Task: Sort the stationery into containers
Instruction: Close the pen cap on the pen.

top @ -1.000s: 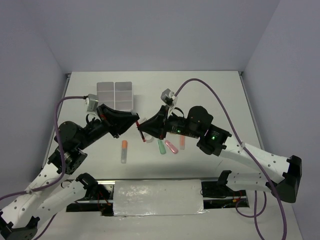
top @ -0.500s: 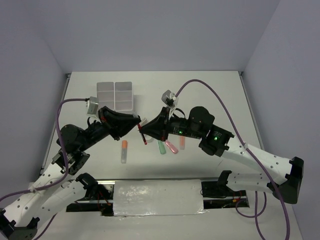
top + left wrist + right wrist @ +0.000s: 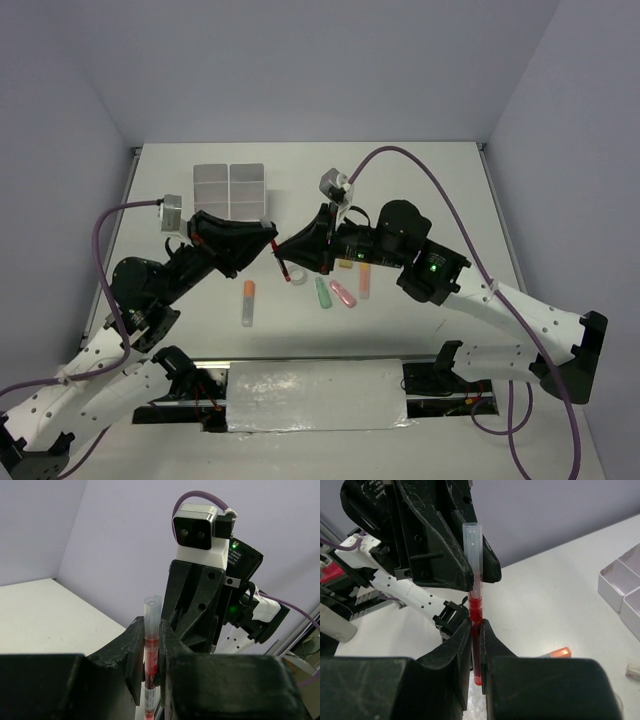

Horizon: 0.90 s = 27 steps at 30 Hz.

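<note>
Now one red pen [image 3: 285, 271] shared mid-air.
I see my left pincer [image 3: 150, 647] and right pincer [image 3: 476, 637] both clamped narrowly on it above the desk [image 3: 420, 180].

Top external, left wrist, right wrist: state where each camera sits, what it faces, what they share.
Top external: above, behind the bases, looking down at the white table; arms show, left gripper opposite right gripper.
Left wrist: on the left gripper, facing the right gripper; own fingers show.
Right wrist: mirrored, facing the left gripper; own fingers show.
Shared: the clear-capped red pen, clamped by both grippers.
</note>
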### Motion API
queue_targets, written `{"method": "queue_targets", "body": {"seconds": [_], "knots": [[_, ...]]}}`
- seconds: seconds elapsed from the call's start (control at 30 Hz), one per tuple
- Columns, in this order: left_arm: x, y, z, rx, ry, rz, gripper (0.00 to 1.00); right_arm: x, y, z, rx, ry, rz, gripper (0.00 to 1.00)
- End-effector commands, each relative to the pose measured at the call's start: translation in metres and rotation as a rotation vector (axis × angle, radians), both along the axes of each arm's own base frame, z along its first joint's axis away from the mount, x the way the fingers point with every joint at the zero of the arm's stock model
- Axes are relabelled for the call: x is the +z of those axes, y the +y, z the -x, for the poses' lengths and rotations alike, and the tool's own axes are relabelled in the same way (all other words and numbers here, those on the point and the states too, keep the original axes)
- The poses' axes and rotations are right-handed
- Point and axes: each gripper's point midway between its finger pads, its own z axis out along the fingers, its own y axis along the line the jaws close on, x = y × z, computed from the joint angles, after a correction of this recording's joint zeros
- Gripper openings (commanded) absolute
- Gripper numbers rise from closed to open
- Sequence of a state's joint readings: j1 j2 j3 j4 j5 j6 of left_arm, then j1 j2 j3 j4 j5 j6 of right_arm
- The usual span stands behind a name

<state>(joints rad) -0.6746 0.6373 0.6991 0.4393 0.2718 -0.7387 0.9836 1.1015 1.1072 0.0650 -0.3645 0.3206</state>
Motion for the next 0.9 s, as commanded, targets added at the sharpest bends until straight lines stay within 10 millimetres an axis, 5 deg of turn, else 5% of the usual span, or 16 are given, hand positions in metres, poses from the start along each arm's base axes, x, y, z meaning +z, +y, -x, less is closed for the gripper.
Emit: {"method": "queue_targets", "body": {"seconds": [0.0, 0.27, 0.4, 0.47, 0.63, 0.8, 0.87], "knots": [[-0.053, -0.029, 0.026, -0.191, 0.129, -0.134, 0.0, 0.113, -0.017, -0.018, -0.104, -0.216, -0.284, 0.0], [-0.065, -0.033, 0.028, -0.184, 0.137, -0.163, 0.0, 0.129, -0.018, -0.024, -0.095, -0.244, -0.292, 0.0], [-0.069, -0.027, 0.022, -0.126, 0.154, -0.207, 0.0, 0.126, -0.02, -0.021, -0.079, -0.261, -0.286, 0.0], [-0.061, -0.02, 0.015, -0.065, 0.14, -0.215, 0.02, 0.107, -0.01, -0.01, 0.008, -0.27, -0.255, 0.0], [-0.041, -0.008, 0.009, 0.016, 0.088, -0.24, 0.59, 0.067, -0.001, -0.006, 0.058, -0.221, -0.212, 0.0], [-0.015, -0.005, 0.01, 0.03, 0.027, -0.227, 0.91, 0.056, -0.002, -0.007, 0.049, -0.201, -0.189, 0.0], [-0.007, -0.006, 0.015, 0.006, 0.001, -0.215, 0.94, 0.051, -0.001, -0.011, 0.032, -0.2, -0.173, 0.0]]}}
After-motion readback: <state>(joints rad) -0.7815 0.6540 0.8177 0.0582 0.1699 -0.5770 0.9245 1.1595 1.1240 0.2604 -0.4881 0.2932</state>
